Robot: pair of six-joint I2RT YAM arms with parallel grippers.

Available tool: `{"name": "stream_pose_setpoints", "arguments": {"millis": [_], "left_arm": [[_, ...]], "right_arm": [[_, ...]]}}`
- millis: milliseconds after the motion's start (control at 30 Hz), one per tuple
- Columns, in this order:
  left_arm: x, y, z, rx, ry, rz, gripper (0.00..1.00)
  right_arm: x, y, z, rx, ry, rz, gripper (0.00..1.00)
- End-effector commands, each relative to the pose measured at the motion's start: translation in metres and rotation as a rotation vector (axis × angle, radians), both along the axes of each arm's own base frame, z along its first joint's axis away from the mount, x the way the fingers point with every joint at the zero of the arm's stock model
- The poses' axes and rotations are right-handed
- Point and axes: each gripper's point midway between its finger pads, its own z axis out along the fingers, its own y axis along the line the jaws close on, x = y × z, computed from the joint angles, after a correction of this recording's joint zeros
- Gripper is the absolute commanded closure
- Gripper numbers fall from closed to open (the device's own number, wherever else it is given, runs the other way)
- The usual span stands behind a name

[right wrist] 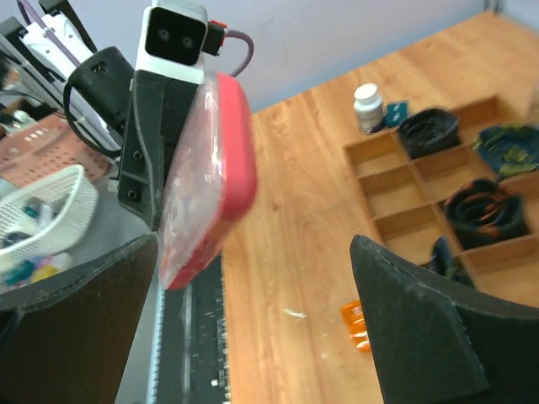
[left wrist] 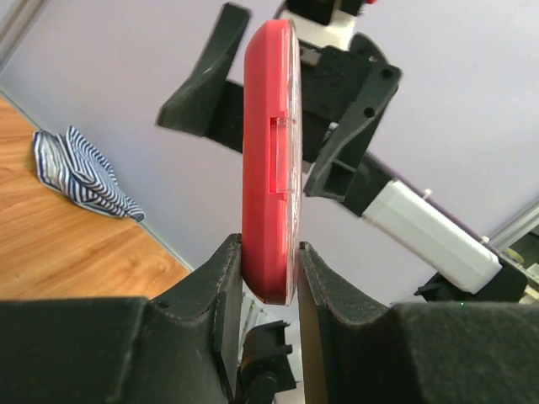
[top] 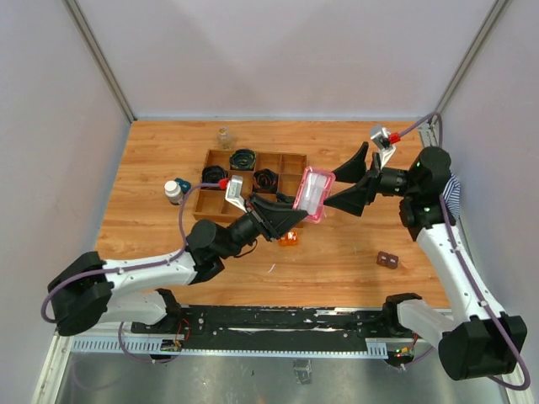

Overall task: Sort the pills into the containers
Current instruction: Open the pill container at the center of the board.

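As we look down from above, our left pincer (top: 295,215) clamps the lower end of the pink box (top: 312,190), which it holds tilted in the air above the bench (top: 337,252) centre. Our right pincer (top: 335,189) gapes wide just at the box's 3 o'clock. The white bottle (top: 173,190) stands at the wooden tray's (top: 257,153) 9 o'clock, the clear vial (top: 224,137) at 12 o'clock.

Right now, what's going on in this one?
The left gripper is shut on one end of the pink box and holds it up off the table. The right gripper is wide open and faces the box from the other side, with no contact visible. The clear vial and the white-capped bottle stand on the table by the wooden tray, with neither gripper near them. What the box holds cannot be made out.
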Motion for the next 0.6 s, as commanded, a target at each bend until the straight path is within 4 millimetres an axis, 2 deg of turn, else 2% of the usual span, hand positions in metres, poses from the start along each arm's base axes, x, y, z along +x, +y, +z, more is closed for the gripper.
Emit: {"name": "stream_pose_setpoints", "arguments": {"millis": [0,133,300,367,433,567], "left_arm": [[-0.003,0.004,-0.01,0.182,0.01,-0.088,1.0],[-0.006,0.011,-0.018,0.338,-0.017,-0.197,1.0],[-0.004,0.019,-0.012,0.454,-0.07,-0.351,1.0],[-0.003,0.021,-0.009,0.464,-0.099,-0.407,1.0],[-0.003,0.019,-0.009,0.476,-0.12,-0.462,1.0],[0.0,0.009,-0.015,0.507,-0.125,-0.544,1.0]], "right_arm": [[-0.033,-0.015,-0.01,-0.146,-0.157,0.102,0.02],[-0.04,-0.016,-0.002,-0.133,-0.165,0.122,0.02],[-0.042,-0.015,-0.005,-0.109,-0.046,0.16,0.02],[-0.036,-0.016,-0.01,-0.123,-0.002,0.127,0.02],[-0.03,-0.016,-0.017,-0.134,0.039,0.096,0.02],[-0.026,-0.013,-0.016,-0.094,0.111,0.109,0.02]]}}
